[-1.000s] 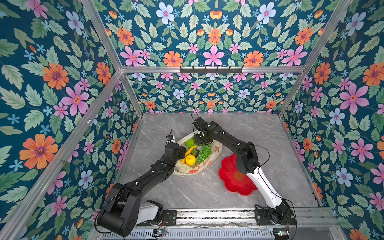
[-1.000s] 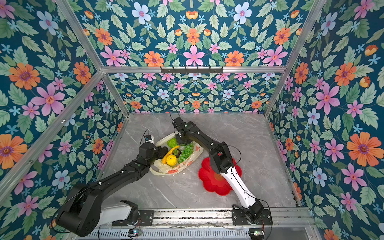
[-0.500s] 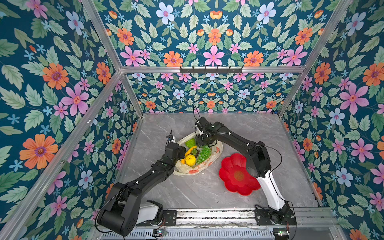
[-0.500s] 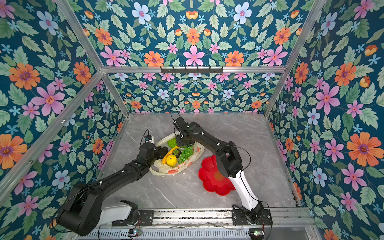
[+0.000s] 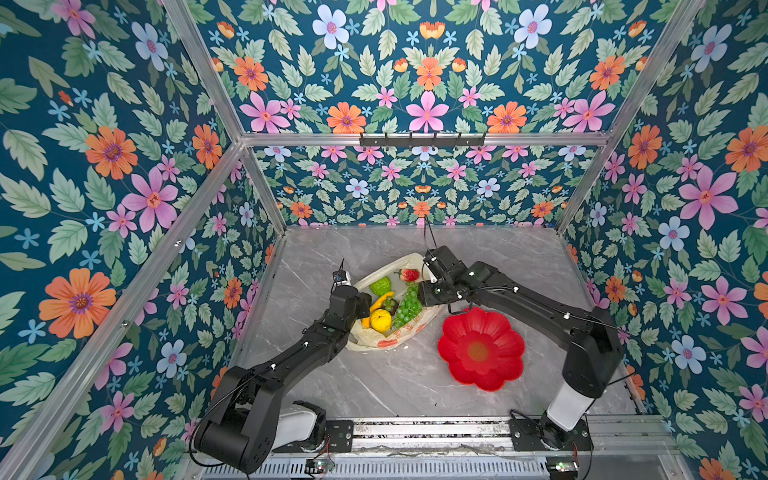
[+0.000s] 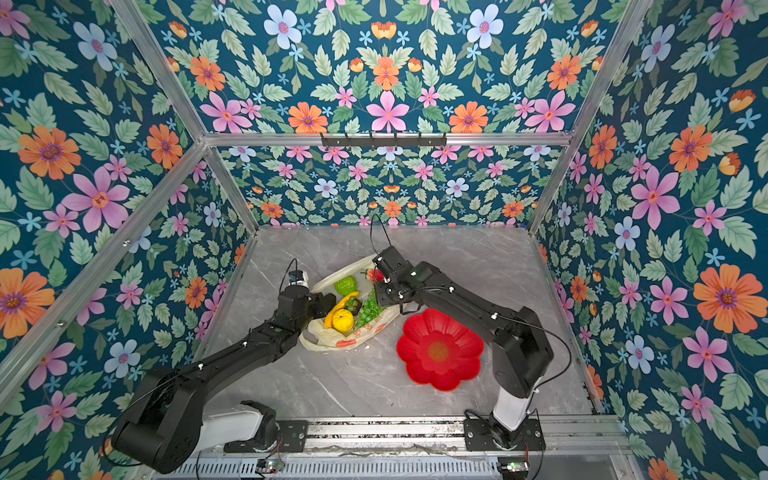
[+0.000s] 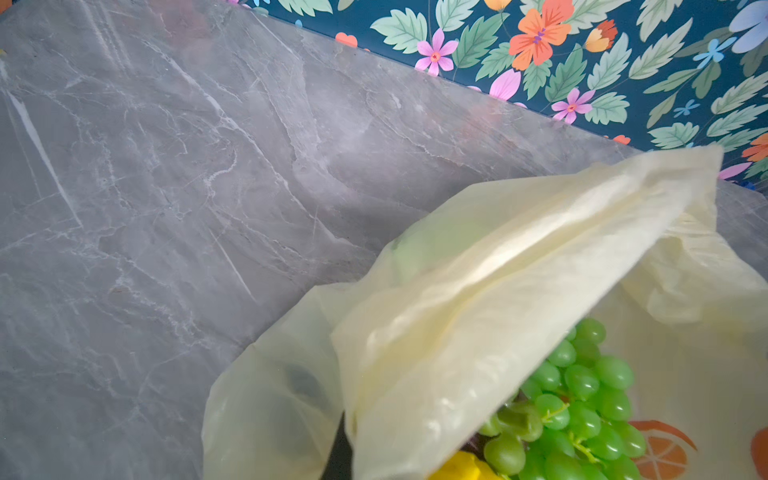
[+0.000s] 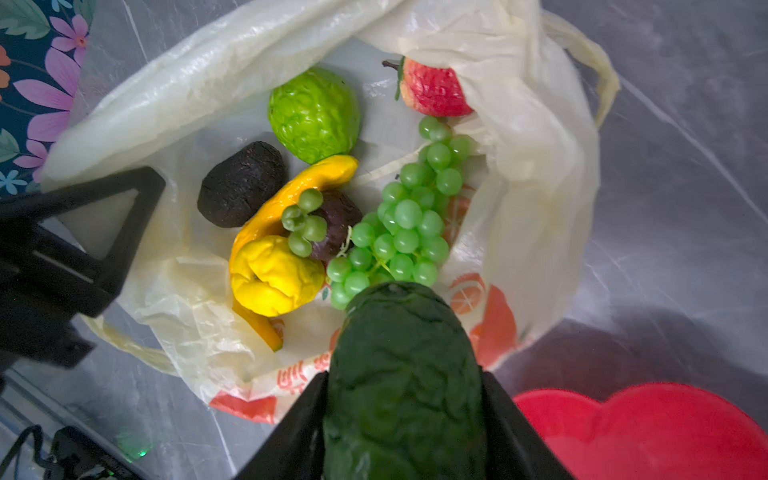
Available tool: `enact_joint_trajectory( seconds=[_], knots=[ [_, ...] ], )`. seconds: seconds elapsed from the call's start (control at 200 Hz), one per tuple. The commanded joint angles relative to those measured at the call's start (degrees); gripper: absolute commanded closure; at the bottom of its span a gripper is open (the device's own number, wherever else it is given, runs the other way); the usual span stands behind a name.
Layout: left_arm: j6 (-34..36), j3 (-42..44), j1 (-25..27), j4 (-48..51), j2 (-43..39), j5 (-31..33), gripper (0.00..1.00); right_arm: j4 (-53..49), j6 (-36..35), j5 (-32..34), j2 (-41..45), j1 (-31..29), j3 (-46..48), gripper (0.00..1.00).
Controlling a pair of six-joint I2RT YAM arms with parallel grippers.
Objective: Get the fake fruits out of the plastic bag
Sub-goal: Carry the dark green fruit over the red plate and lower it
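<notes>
We clamp a green avocado in our right jaws just above the bag, where grapes and a strawberry lie. Our left jaws pinch the bag's rim.

The left arm and right arm are matte black with rounded joint housings and small white dots along the links, each ending below in a white segment on a black plate with screws at its corners. Thin black cables run along them. The right claw has flat black fingers; the left claw shows a triangular cut-out in one finger.
</notes>
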State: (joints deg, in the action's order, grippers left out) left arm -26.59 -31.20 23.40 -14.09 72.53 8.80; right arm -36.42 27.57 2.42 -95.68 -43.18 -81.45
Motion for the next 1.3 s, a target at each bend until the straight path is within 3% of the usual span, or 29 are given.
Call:
enact_joint_trajectory(
  seconds=[0.0,0.38,0.605,0.94,1.295],
  knots=[
    [0.13,0.07,-0.02,-0.5,-0.11,-0.16,1.0,2.11,2.79,4.37,5.81,-0.02,5.24,0.47],
    [0.31,0.35,-0.01,-0.94,-0.46,0.36,1.0,1.67,6.16,12.12,24.19,0.02,23.42,0.48],
    [0.4,0.44,-0.03,-1.2,-0.3,0.55,1.0,7.86,7.47,16.23,30.3,-0.14,36.2,0.49],
    [0.49,0.35,-0.02,-1.47,0.24,0.43,1.0,25.92,4.92,22.06,28.77,-1.03,48.29,0.5],
    [0.53,0.46,-0.02,-1.47,0.24,0.78,1.0,40.07,3.29,26.74,21.44,-1.02,52.0,0.49]
  ],
)
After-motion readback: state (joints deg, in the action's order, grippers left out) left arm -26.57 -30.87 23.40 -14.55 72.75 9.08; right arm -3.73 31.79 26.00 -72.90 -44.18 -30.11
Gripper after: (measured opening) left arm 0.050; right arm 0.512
